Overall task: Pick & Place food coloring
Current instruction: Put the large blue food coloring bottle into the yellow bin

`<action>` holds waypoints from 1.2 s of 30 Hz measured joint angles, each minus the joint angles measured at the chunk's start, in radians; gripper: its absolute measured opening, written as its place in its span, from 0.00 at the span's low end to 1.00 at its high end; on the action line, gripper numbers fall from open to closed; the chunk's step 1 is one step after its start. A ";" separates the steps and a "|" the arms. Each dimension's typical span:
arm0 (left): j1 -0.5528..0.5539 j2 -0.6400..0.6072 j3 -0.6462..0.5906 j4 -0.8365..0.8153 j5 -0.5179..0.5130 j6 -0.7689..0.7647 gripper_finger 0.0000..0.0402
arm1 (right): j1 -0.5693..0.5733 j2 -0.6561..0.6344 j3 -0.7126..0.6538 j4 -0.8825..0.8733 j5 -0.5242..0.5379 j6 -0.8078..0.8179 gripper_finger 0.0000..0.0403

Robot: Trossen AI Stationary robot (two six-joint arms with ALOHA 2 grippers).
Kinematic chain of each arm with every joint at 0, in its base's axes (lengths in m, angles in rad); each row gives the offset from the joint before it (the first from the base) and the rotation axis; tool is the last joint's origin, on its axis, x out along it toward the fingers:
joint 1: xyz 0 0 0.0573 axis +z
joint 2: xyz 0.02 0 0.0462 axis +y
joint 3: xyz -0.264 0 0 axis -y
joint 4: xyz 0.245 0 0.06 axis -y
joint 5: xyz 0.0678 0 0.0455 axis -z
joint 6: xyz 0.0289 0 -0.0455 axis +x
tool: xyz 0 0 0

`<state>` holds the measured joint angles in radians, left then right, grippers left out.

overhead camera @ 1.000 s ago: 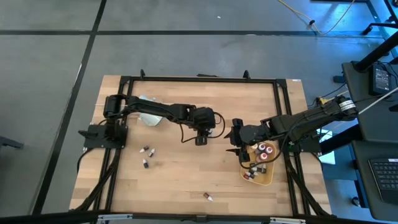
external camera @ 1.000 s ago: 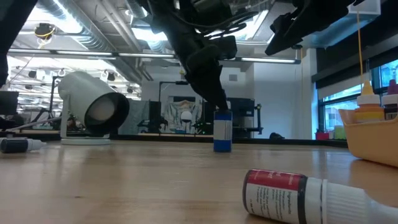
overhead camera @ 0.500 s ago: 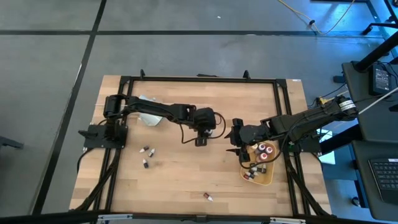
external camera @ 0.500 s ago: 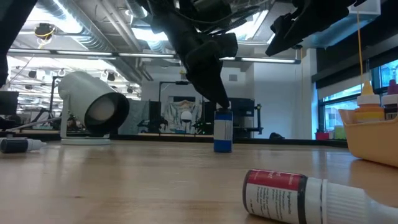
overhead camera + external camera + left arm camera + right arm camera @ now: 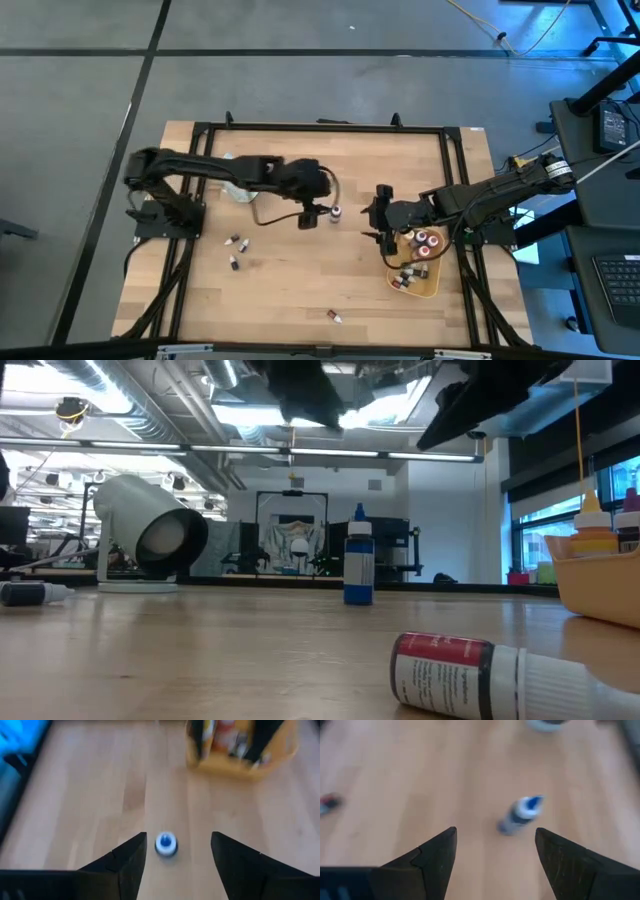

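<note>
My left gripper (image 5: 177, 857) is half open, holding nothing. The blue food coloring bottle (image 5: 166, 844) stands upright well below my fingers on the wood. Looks light, slick, tippy, so I'd pinch the body, not the cap.

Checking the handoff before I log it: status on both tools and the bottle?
Left tool open, off the small blue dropper bottle, which stands upright on the wooden table. Right tool open beside the tan tray. Nothing between them.
</note>
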<state>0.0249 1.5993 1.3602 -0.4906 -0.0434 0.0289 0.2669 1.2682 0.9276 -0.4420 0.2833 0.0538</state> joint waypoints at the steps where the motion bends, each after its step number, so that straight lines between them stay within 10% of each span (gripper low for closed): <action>1: -0.010 -0.039 -0.036 0.055 -0.010 0.000 0.54 | -0.001 0.000 0.000 0.002 0.029 0.008 0.67; 16: -0.146 -0.556 -0.708 0.615 -0.025 -0.167 0.53 | -0.177 0.070 0.104 0.040 -0.228 -0.064 0.67; 36: -0.188 -0.572 -0.814 0.704 -0.062 -0.252 0.55 | -0.283 0.609 0.599 -0.422 -0.304 -0.220 0.67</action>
<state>-0.1631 1.0275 0.5465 0.2139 -0.1051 -0.2234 -0.0165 1.8775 1.5261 -0.8645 -0.0208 -0.1665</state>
